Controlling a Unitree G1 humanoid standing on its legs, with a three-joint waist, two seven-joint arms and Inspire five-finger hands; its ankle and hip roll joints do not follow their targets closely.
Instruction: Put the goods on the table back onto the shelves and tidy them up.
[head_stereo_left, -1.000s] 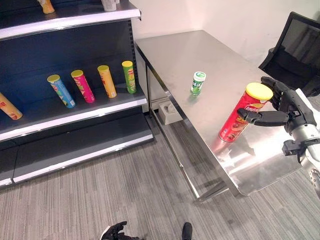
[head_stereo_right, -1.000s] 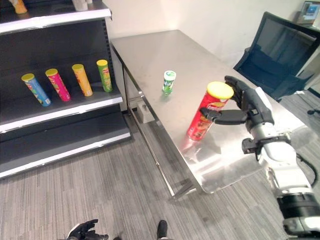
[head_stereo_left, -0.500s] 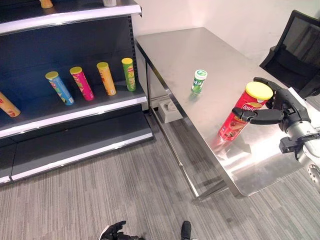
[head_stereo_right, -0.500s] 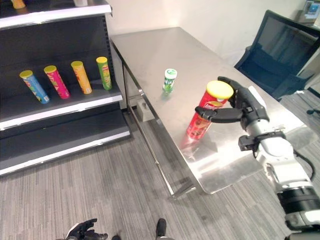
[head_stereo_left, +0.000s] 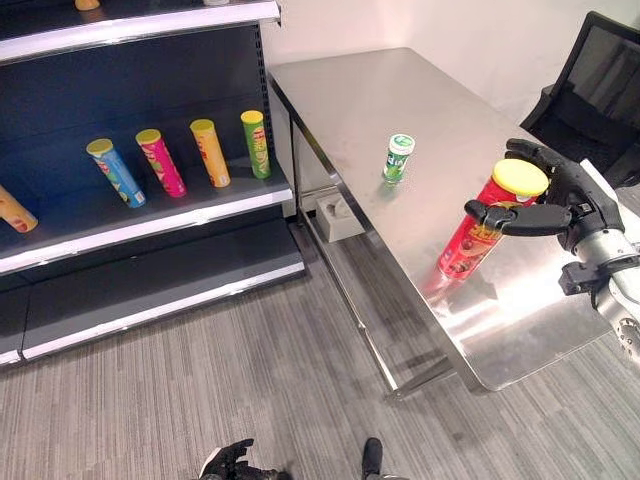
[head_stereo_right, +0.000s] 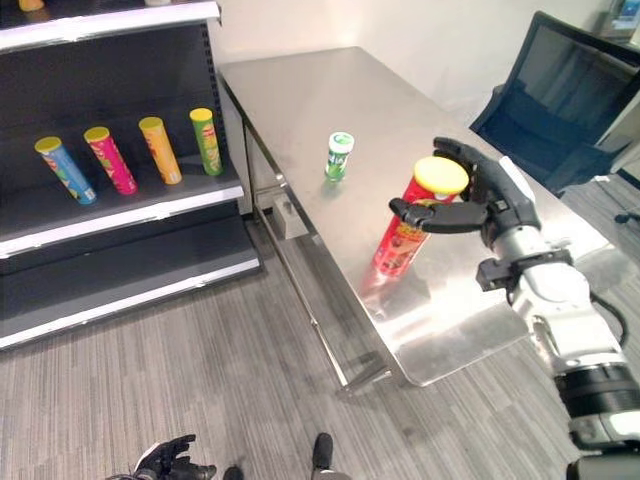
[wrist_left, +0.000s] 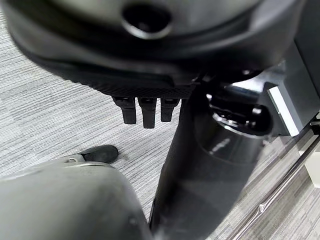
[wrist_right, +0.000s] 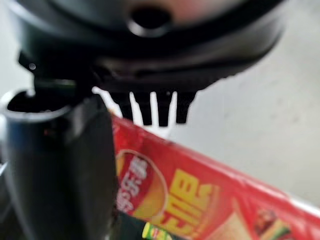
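A tall red can with a yellow lid (head_stereo_left: 468, 240) stands on the steel table (head_stereo_left: 380, 90) near its front right. My right hand (head_stereo_left: 572, 200) is at the can's top, thumb across its near side and fingers reaching round behind the lid; in the right wrist view the red can (wrist_right: 200, 195) lies between thumb and fingers, which are still straight. A small green can (head_stereo_left: 397, 158) stands upright at mid-table. My left hand (head_stereo_left: 230, 462) hangs low over the floor, relaxed.
On the dark shelf (head_stereo_left: 150, 225) stand a blue can (head_stereo_left: 110, 172), a pink can (head_stereo_left: 160, 162), an orange can (head_stereo_left: 209, 152) and a green can (head_stereo_left: 255, 144). A black chair (head_stereo_left: 600, 90) is behind the table. A white box (head_stereo_left: 335, 215) sits underneath.
My right hand has moved only slightly around the red can's top, thumb still across its front. The camera has shifted slightly. The cans have not moved.
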